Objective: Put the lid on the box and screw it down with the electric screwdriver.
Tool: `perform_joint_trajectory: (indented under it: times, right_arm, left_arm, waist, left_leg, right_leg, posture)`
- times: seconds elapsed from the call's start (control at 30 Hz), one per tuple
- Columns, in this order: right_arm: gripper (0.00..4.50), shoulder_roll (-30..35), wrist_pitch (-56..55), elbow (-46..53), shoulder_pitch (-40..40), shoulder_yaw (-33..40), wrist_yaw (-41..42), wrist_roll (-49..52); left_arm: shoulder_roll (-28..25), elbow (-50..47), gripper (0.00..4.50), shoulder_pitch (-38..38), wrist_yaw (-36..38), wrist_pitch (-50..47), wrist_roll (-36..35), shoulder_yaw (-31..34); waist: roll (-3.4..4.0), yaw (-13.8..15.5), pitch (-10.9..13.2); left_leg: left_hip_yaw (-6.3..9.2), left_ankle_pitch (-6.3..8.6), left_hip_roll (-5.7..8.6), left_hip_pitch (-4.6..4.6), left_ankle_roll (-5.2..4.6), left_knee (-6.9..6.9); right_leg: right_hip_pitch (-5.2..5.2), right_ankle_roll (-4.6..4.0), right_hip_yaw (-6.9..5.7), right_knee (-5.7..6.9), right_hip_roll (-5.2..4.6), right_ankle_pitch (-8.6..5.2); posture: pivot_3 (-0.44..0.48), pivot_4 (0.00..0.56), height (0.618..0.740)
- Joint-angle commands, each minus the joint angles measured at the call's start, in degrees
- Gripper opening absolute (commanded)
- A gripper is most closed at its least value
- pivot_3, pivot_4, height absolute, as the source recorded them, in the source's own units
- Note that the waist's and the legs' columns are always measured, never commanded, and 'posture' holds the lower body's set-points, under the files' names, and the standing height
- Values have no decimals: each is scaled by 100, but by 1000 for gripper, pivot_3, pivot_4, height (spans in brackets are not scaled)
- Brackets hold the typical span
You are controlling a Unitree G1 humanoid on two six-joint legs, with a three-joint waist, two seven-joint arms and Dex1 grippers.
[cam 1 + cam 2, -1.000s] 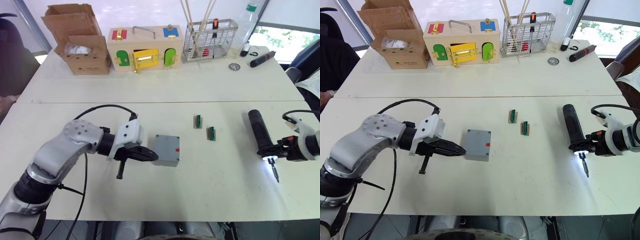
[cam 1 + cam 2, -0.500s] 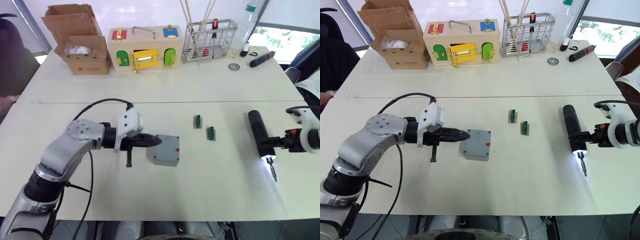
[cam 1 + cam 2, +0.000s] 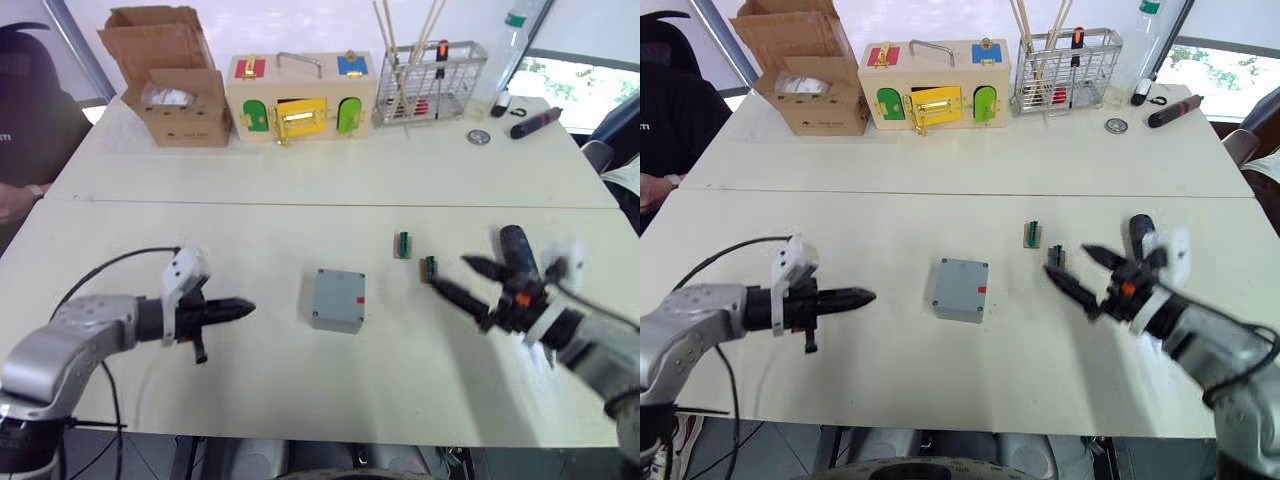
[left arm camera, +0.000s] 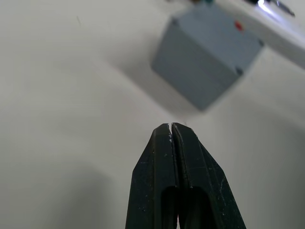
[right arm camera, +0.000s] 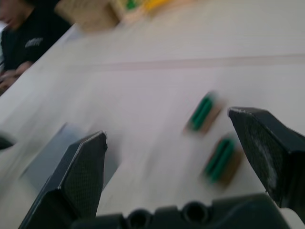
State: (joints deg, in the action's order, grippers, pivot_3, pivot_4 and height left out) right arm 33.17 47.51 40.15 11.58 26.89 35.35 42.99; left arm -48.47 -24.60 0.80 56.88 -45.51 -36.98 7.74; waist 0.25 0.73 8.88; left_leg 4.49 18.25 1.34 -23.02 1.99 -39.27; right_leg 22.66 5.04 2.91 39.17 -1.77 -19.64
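Note:
The grey box (image 3: 337, 298) with a red mark on its side stands in the middle of the near table. Its top is a flat grey face with corner holes, which looks like the lid (image 4: 214, 43) seated on it. My left gripper (image 3: 248, 308) is shut and empty, a hand's width to the left of the box and pointing at it. My right gripper (image 3: 450, 274) hangs open and empty to the right of the box. The dark electric screwdriver (image 3: 516, 248) lies on the table just behind the right gripper's fingers.
Two small green connectors (image 3: 403, 243) (image 3: 429, 267) lie near the right gripper. At the back stand a cardboard box (image 3: 170, 95), a wooden box with coloured doors (image 3: 300, 95) and a wire basket (image 3: 437, 80). A black-and-red pen tool (image 3: 535, 121) lies back right. A person (image 3: 25, 150) sits at the left.
The left gripper has drawn back leftwards from the box. The right gripper has let go of the screwdriver, opened and swung left towards the green connectors. The camera has shifted slightly.

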Motion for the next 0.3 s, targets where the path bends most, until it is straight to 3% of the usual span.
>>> perform_joint_trajectory:
  times: [0.03, 0.13, 0.3]
  right_arm:
    - [4471, -362, -1023, 275, 840, -329, 188, -554]
    - [4471, -388, -1816, -77, 1266, -750, 363, -1224]
    - [4471, -513, -2309, -393, 1321, -1089, 293, -1544]
  left_arm:
    - [-148, -90, 0, -319, 224, 139, -89, 176]
    - [-120, 62, 0, -388, 264, 275, -2, 104]
    - [67, 373, 0, -146, 105, 259, -3, 32]
  waist:
    - [-3, -15, -2]
    - [-2, -36, -1]
    - [-1, -47, -1]
  left_leg:
    - [0, 0, -1, 28, 0, 8]
    - [-3, 1, -2, 73, 0, 20]
    - [-2, 0, -4, 99, 1, 22]
  right_leg:
    - [-24, -1, 1, -1, 1, -1]
    - [-65, -3, 5, -7, 1, -2]
    - [-88, -5, 4, -6, 2, -1]
  posture:
    - [0, 150, 740]
    - [0, 150, 740]
    - [0, 150, 740]
